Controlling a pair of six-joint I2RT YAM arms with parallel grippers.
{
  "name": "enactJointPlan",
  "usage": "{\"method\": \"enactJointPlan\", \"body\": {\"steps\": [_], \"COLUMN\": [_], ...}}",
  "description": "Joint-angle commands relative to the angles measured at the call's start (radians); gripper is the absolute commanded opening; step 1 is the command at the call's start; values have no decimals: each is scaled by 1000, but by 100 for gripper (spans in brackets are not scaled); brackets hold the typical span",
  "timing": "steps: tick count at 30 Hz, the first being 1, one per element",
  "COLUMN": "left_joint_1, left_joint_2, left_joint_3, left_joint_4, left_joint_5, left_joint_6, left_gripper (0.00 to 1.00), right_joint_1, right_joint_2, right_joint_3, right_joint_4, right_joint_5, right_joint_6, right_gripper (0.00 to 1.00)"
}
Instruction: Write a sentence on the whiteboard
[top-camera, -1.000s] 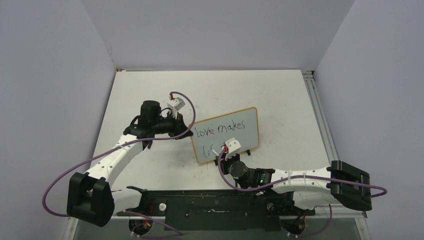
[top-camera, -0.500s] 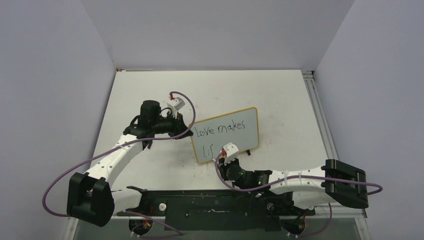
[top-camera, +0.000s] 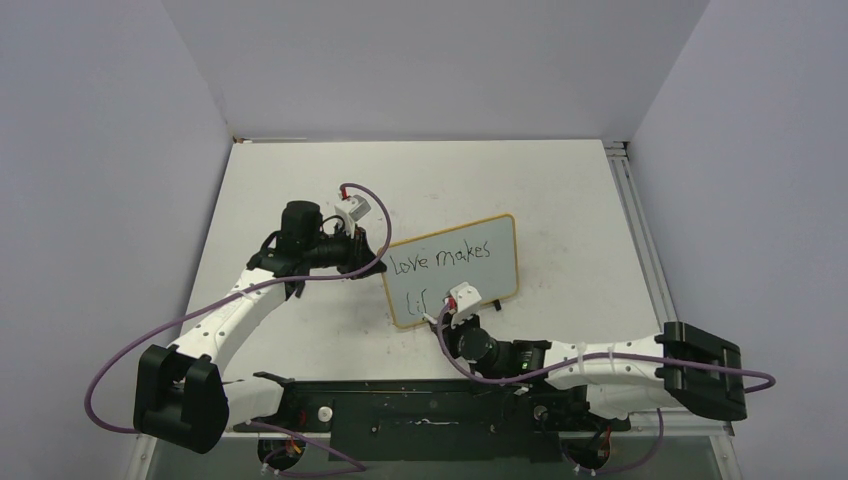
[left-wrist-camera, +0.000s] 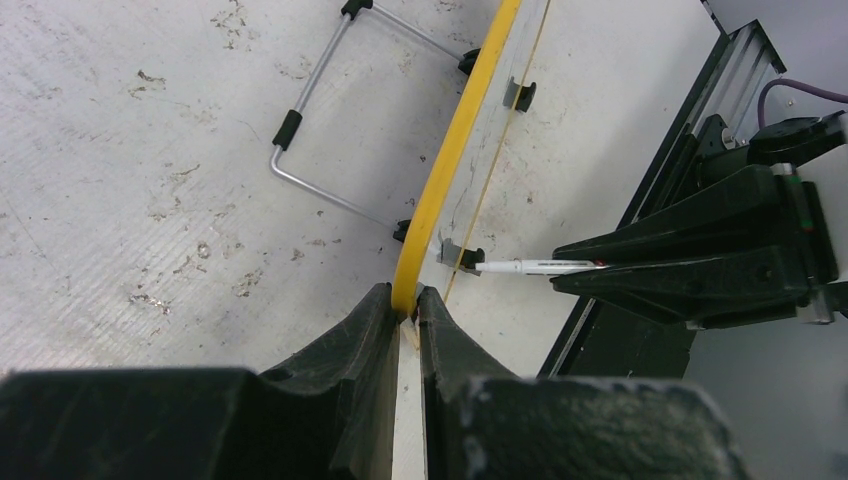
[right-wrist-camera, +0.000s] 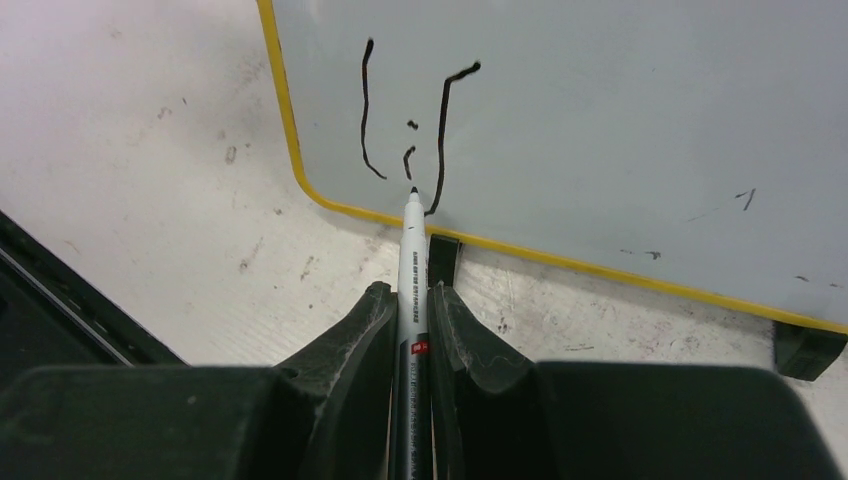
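Overhead, sentence (top-camera: 440, 258) partly hidden, left jaws clamp whiteboard (top-camera: 500, 276), right jaws clamp marker (right-wrist-camera: 412, 270).

A lab test cell: plain walls (top-camera: 430, 60) box in a scuffed white table (top-camera: 560, 190).

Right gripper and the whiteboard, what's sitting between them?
A marker, clamped by the right gripper, bridges that gap, its tip at the whiteboard by the writing. The right wrist view shows it.
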Motion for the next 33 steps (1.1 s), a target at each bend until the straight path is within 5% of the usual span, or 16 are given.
{"method": "enactJointPlan", "body": {"steps": [1, 33], "left_joint_1": [-3, -3], "left_joint_2": [-4, 1], "left_joint_3": [35, 34], "left_joint_4": [3, 3], "left_joint_5": [0, 0], "left_joint_6": [-5, -5], "left_gripper": [0, 0], "right_joint_1": [4, -5], "right_joint_2": [-90, 18], "right_joint_3": [-8, 13], "right_joint_4": [56, 124], "right_joint_5": [72, 66], "right_joint_6": [-14, -57], "right_gripper": [5, 5]}}
